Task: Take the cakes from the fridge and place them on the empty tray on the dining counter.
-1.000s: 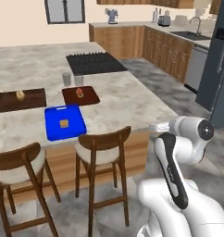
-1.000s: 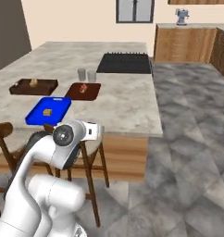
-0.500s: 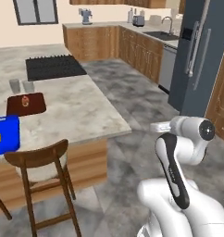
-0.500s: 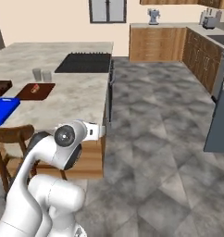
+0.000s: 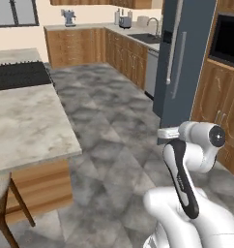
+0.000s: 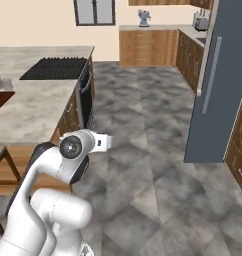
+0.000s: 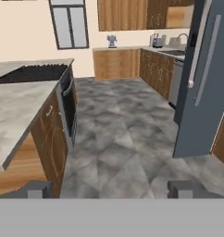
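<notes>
Item: tool (image 7: 111,187), hand view, two dark finger tips at bottom edge, set wide apart, nothing between them; released, carrying nothing

Item: fridge (image 5: 186,72), tall slate-grey body at right of left base view, near door open, long grey vertical handle on near door; also right base view (image 6: 220,85) and hand view (image 7: 211,88). Lies ahead and to the right of the tool, well apart, open grey tile floor (image 7: 118,139) between. Long axis upright; handle running top to bottom, so approach from the front face called for

Item: dining counter (image 6: 33,105), marble tabletop with black cooktop (image 6: 55,67), to the left of the arm; near corner in left base view (image 5: 27,126). Lies on the opposite side from the fridge

Item: cakes, presumably inside the open fridge; not visible, position inside not determinable

Item: reddish-brown board (image 6: 0,100), cut off at left edge of right base view, with small pale glasses (image 6: 2,82) just behind it, hard to make out

Item: wall cabinets with sink and small appliances (image 5: 124,22) at far end of room, too small to identify with certainty

Status: fetch leg of task, near door already open
</notes>
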Tool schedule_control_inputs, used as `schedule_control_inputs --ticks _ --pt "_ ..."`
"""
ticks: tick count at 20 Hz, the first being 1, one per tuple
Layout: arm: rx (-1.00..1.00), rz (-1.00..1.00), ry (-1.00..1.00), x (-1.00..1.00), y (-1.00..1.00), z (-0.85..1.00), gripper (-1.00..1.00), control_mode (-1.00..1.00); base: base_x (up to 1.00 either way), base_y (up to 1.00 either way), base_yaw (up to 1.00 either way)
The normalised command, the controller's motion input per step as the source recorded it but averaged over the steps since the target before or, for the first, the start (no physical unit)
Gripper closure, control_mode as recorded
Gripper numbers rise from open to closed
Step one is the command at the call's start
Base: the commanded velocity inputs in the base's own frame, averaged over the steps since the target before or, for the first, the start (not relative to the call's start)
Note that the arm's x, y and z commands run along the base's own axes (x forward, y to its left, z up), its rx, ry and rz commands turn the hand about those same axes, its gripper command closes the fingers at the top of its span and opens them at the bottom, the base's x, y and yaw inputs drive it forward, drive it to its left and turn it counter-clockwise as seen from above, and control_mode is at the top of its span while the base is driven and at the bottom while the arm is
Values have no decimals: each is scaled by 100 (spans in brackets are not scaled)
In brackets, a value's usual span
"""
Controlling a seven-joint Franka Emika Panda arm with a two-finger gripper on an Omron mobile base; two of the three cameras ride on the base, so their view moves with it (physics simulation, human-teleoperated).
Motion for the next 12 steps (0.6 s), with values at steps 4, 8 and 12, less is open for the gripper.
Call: schedule_control_inputs --ticks 4,8,12 --pt "0 0 0 0 0 0 -100 100 85 -29 0" --pt "0 0 0 0 0 0 -100 100 100 8 5" --pt "0 0 0 0 0 0 -100 100 100 21 6"
